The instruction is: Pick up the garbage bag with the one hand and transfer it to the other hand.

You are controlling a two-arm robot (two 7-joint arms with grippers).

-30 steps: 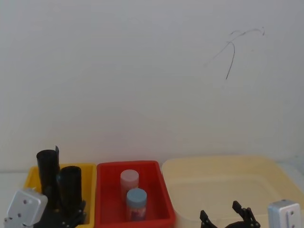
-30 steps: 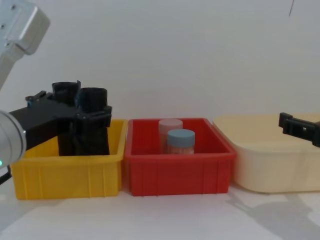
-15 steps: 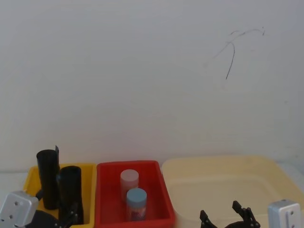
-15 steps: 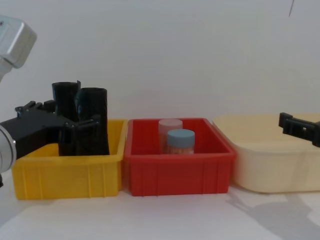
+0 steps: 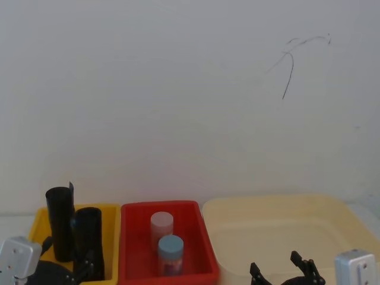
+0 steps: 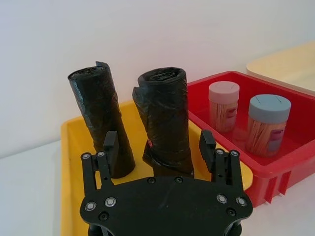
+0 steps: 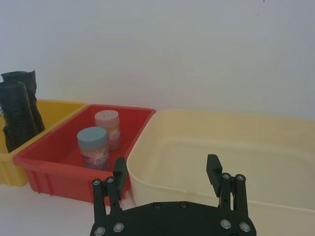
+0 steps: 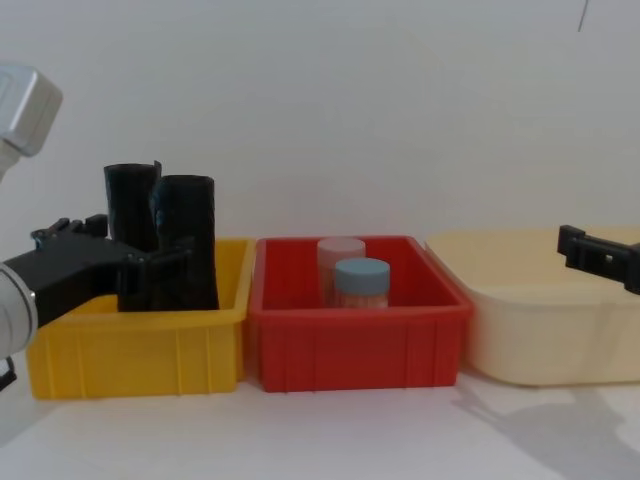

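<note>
1. The garbage bag [image 6: 165, 118] stands upright in the yellow bin [image 6: 69, 157], straight ahead of the left gripper [image 6: 158, 147]. Its long axis is vertical, and the fingers [image 6: 110, 143] are spread wide to either side of it.
2. The notched roll [image 6: 101, 118] stands just beyond one finger, so it looks easy to snag.
3. The right gripper [image 7: 166, 167], spread and empty, hangs over the cream tub [image 7: 246, 147], well apart from the bag; the left one is nearer.
4. The left wrist view shows a gap on each side of the bag. The chest view shows the fingers at about its mid-height.
</note>
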